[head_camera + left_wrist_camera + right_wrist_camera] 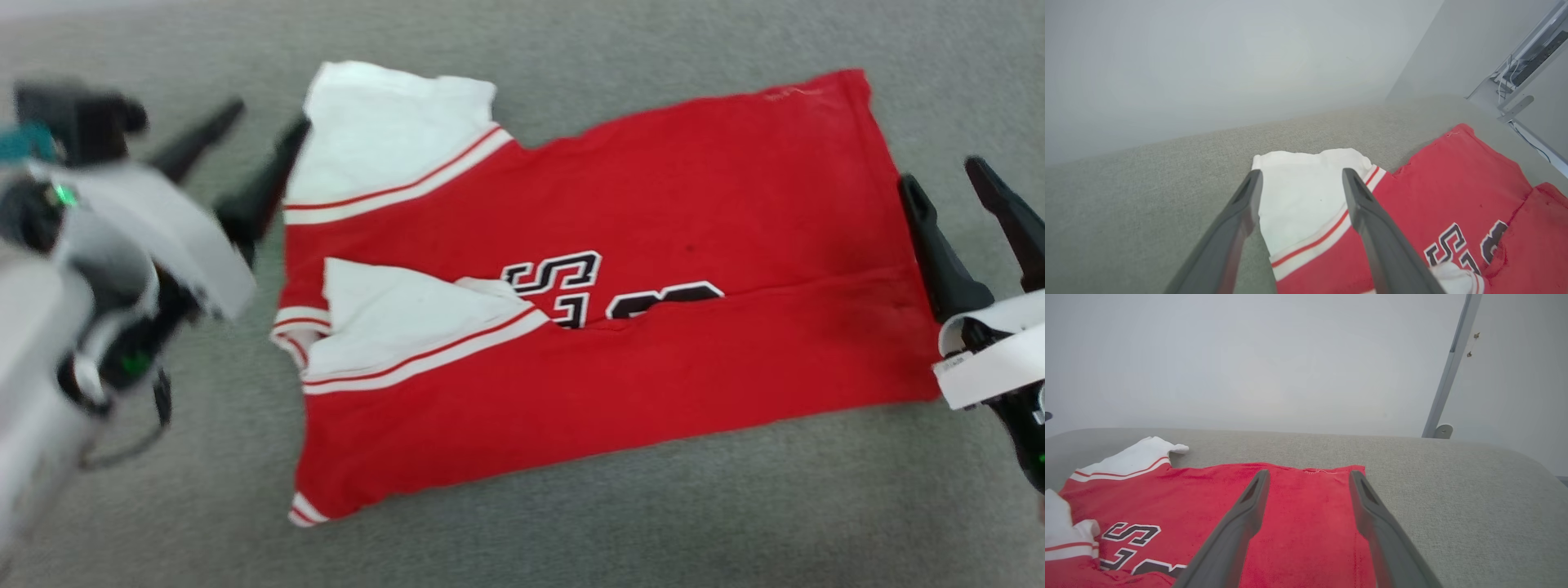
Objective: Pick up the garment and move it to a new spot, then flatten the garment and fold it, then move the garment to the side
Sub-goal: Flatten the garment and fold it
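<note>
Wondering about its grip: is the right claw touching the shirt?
No: the open right gripper is by the garment edge, well above the table.

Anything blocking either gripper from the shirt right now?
Nothing visible. The left gripper is open right at the white-sleeve end of the garment, and the right gripper is open at its hem end. Around them there is just the bare grey surface.

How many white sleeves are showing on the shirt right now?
2. One white short sleeve lies spread at the far left corner of the red cotton T-shirt; the other sleeve is folded inward over the chest, reaching the black lettering.
</note>
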Motion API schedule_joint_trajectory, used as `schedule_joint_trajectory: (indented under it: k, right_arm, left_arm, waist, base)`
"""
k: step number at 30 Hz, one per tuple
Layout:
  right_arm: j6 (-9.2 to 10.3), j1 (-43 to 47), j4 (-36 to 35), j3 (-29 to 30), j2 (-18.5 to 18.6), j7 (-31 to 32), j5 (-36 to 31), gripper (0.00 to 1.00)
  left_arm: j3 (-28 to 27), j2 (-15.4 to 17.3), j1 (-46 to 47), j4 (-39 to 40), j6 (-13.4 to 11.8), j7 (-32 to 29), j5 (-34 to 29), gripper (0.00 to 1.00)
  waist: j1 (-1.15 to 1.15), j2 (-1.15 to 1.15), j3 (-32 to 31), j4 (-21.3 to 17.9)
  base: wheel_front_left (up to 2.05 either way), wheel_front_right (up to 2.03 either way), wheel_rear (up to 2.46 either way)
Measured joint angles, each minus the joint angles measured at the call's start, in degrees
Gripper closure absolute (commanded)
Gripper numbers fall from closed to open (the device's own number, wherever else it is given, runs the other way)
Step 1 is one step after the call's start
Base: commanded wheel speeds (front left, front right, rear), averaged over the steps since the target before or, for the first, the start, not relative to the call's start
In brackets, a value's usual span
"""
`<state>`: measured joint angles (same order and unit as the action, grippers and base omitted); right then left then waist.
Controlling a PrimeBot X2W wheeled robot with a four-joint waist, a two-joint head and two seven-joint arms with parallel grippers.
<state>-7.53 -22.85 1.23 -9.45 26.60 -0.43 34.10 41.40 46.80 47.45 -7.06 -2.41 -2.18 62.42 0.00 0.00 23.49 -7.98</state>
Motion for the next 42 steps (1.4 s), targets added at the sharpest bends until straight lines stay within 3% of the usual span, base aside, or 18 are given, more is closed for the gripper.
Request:
schedule_joint_trajectory:
  k: [8, 13, 17, 23, 28, 29, 30, 32, 33, 42]
  right_arm:
    - [0.00, -1.07, -0.34, -0.52, -4.07, -4.81, -0.77, 0.00]
    - [0.00, 0.24, -0.23, -0.51, -4.50, -5.66, -0.75, 0.00]
    - [0.00, 0.87, -0.54, -0.21, -4.71, -5.98, -0.59, 0.00]
    - [0.00, 1.38, -1.59, -0.22, -5.23, -5.63, -0.47, 0.00]
    - [0.00, 0.73, -2.04, -0.14, -4.87, -5.03, -0.47, 0.00]
    - [0.00, 0.60, -2.05, -0.18, -4.69, -4.98, -0.47, 0.00]
    - [0.00, 0.25, -2.11, -0.22, -4.57, -4.78, -0.47, 0.00]
    - [0.00, -0.39, -2.43, -0.77, -4.25, -4.13, -0.40, 0.00]
    - [0.00, -0.67, -2.44, -1.35, -3.93, -3.63, -0.30, 0.00]
    - [0.00, -14.82, 1.69, -10.33, 2.94, 7.83, 3.69, 0.00]
  left_arm:
    - [2.00, -3.13, 16.64, -16.62, 3.99, -12.28, -1.93, 0.00]
    - [4.98, -3.79, 22.15, -24.76, 4.99, -27.20, -0.10, 0.00]
    - [7.23, -3.72, 25.38, -27.78, 4.57, -35.59, -0.10, 0.00]
    - [8.22, -4.34, 28.25, -30.95, 3.48, -39.66, -0.64, 0.00]
    - [8.96, -4.47, 29.95, -33.07, 4.30, -39.78, -2.00, 0.00]
    - [8.92, -4.57, 29.96, -33.15, 5.24, -40.25, -1.60, 0.10]
    - [8.43, -4.88, 29.94, -33.46, 5.54, -40.44, -0.51, 0.49]
    - [8.11, -5.58, 29.79, -33.73, 6.48, -40.66, 0.79, 0.73]
    - [8.13, -5.77, 29.78, -33.76, 6.92, -40.75, 1.08, 1.00]
    - [8.10, -7.79, 31.00, -34.30, 8.45, -39.31, 1.62, 1.00]
  waist:
    - [0.00, 0.00, 3.34, -5.42]
    - [0.00, 0.00, 4.94, -8.67]
    - [0.00, 0.00, 5.75, -10.41]
    - [0.00, 0.00, 7.39, -11.25]
    - [0.00, 0.00, 8.43, -11.14]
    - [0.00, 0.00, 8.48, -10.94]
    - [0.00, 0.00, 8.53, -10.72]
    - [0.00, 0.00, 8.61, -10.24]
    - [0.00, 0.00, 8.65, -10.00]
    - [0.00, 0.00, 9.91, -8.46]
  base:
    - [0.00, 0.00, 0.00]
    - [0.00, 0.00, 0.00]
    - [0.00, 0.00, 0.00]
    - [0.00, 0.00, 0.00]
    - [0.00, 0.00, 0.00]
    - [0.00, 0.00, 0.00]
    - [0.00, 0.00, 0.00]
    - [0.00, 0.00, 0.00]
    - [0.00, 0.00, 0.00]
    - [0.00, 0.00, 0.00]
